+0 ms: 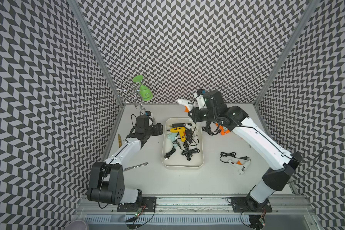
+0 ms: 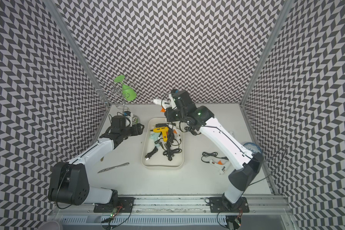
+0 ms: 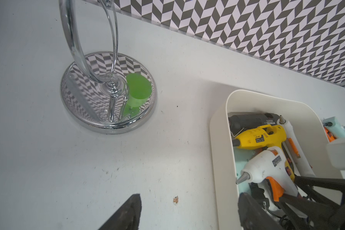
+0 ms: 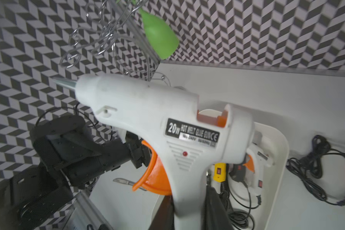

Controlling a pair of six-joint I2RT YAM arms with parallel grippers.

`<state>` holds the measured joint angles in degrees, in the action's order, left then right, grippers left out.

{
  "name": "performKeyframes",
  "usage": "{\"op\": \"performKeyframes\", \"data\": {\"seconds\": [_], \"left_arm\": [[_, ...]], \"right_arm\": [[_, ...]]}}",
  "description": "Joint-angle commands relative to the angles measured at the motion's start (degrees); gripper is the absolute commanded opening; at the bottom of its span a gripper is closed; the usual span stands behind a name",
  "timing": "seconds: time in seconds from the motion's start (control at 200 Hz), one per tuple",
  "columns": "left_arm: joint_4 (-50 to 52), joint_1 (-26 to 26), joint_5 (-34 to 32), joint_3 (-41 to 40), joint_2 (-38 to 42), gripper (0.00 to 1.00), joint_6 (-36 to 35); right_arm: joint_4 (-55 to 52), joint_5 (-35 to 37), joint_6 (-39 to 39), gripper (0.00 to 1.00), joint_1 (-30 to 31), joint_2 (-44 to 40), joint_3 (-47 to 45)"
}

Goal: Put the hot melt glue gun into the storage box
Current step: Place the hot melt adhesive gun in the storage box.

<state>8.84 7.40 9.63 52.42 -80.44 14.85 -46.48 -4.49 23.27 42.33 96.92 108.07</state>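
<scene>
The right end effector (image 4: 187, 217) grips the handle of a white glue gun (image 4: 147, 111), with dark fingers (image 4: 217, 211) on either side, its orange trigger (image 4: 155, 179) turned toward the left arm (image 4: 72, 155) and its metal nozzle (image 4: 65, 82) aimed at the patterned wall. Behind the handle lies the cream storage box (image 4: 281, 159), holding a yellow glue gun (image 4: 219, 172), a second white glue gun (image 4: 257, 159) and black cords (image 4: 241, 217). A bundled black cable (image 4: 311, 159) rests on the tabletop (image 4: 247, 89) beside the box, and a green glass (image 4: 159, 33) hangs from a wire rack (image 4: 100, 39)
</scene>
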Motion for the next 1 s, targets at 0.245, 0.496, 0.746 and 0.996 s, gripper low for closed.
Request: {"op": "performKeyframes", "data": {"seconds": [0.245,0.496,0.746,0.996], "left_arm": [[2.0,-3.0,-1.1,0.8,5.2,0.8,0.1],[2.7,-3.7,-1.6,-0.6,7.0,0.8,0.4],[3.6,-4.2,-2.0,-0.8,8.2,0.8,0.4],[4.0,-4.7,-2.2,-1.5,9.2,0.8,0.1]], "right_arm": [[11.8,-8.5,2.8,0.15,3.1,2.8,-2.7],[9.1,-9.3,3.5,0.16,4.4,3.5,2.5],[9.7,-12.1,4.6,0.16,5.2,2.5,5.6],[13.0,-8.4,3.5,0.16,5.1,1.9,-8.3]]}}
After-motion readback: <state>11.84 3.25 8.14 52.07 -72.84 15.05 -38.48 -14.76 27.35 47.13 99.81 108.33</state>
